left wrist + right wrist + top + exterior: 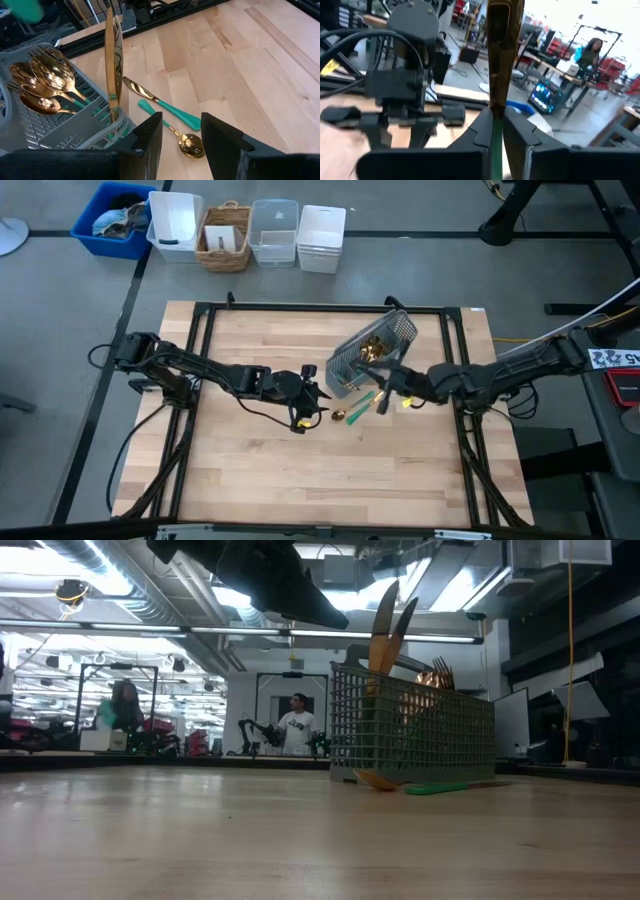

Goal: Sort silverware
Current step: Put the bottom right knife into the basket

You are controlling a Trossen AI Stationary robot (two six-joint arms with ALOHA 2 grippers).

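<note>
Beside the caddy point(372, 350), right claw point(497, 122) pinching a knife point(501, 60) (tip cropped), left claw point(181, 132) spread, empty

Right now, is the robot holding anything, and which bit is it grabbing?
Yes. The right gripper pinches a gold knife by its green handle, blade pointing up. The left gripper is open and holds nothing, hovering over a spoon.

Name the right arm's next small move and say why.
Probably lower the knife into the caddy, beside the knives already standing there. The right gripper is shut on its teal handle, blade up, next to the caddy. The left gripper is open above a spoon on the table.
</note>
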